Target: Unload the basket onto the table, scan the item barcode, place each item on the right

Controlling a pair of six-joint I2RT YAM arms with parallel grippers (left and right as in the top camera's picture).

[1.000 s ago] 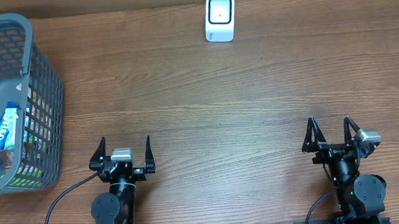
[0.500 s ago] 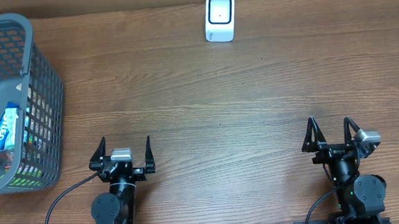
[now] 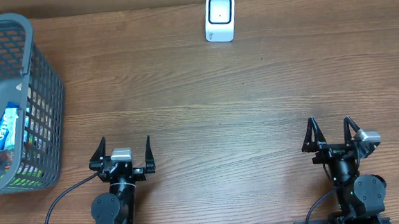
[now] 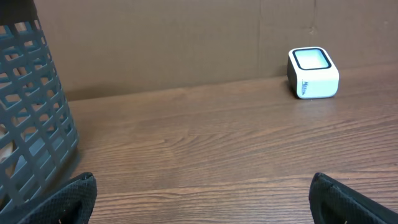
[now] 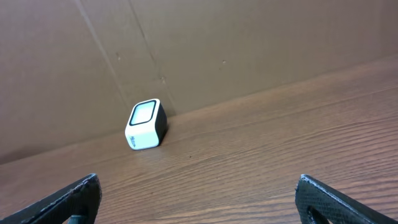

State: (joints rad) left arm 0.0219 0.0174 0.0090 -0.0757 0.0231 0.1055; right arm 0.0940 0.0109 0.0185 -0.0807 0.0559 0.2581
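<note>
A white barcode scanner (image 3: 219, 18) stands at the table's far middle edge; it also shows in the left wrist view as the scanner (image 4: 313, 73) at upper right and in the right wrist view as the scanner (image 5: 145, 125). A blue snack packet (image 3: 4, 129) lies among other items inside the grey basket (image 3: 41, 80) at the left. My left gripper (image 3: 125, 146) is open near the front edge, right of the basket, nothing between its fingers. My right gripper (image 3: 331, 130) is open at the front right, also holding nothing.
A brown cardboard wall (image 4: 186, 37) runs along the table's far edge behind the scanner. The basket's mesh side (image 4: 31, 118) fills the left of the left wrist view. Bare wood tabletop (image 3: 220, 104) lies between the grippers and the scanner.
</note>
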